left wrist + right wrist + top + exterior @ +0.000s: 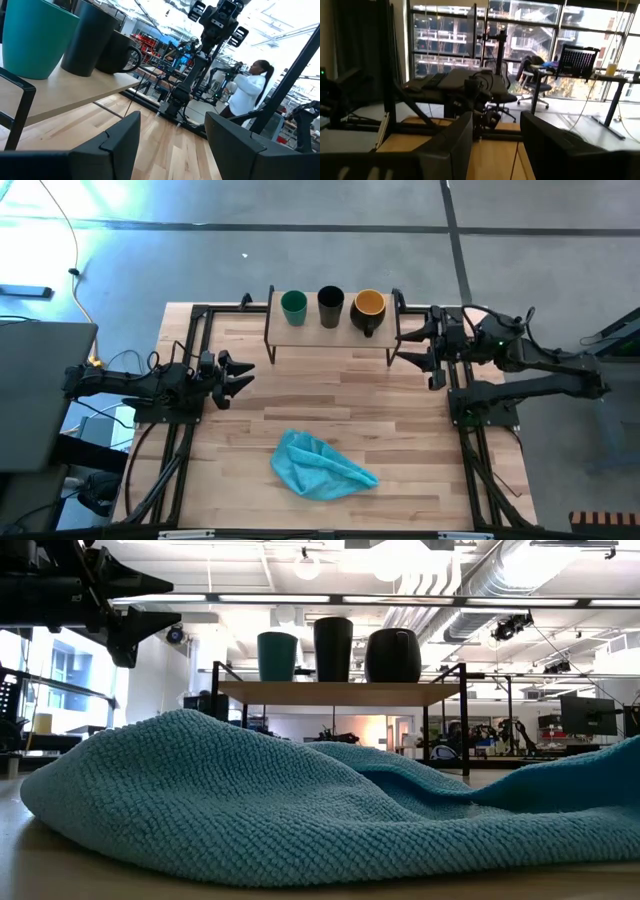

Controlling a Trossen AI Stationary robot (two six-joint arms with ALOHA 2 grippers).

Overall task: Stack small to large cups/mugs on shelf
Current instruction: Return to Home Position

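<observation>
A small green cup (294, 306), a taller black cup (331, 305) and a dark mug with a yellow-orange inside (369, 309) stand in a row on the light-wood shelf (330, 332) at the table's far side. They also show in the low view: the green cup (277, 655), the black cup (333, 648) and the mug (392, 655). My left gripper (243, 372) is open and empty over the table's left part, short of the shelf. My right gripper (408, 341) is open and empty just right of the shelf.
A crumpled blue cloth (320, 467) lies on the tabletop near the front edge and fills the low view's foreground (300, 800). Black frame rails (190, 380) run along both table sides. A person (247, 92) stands in the room beyond the table.
</observation>
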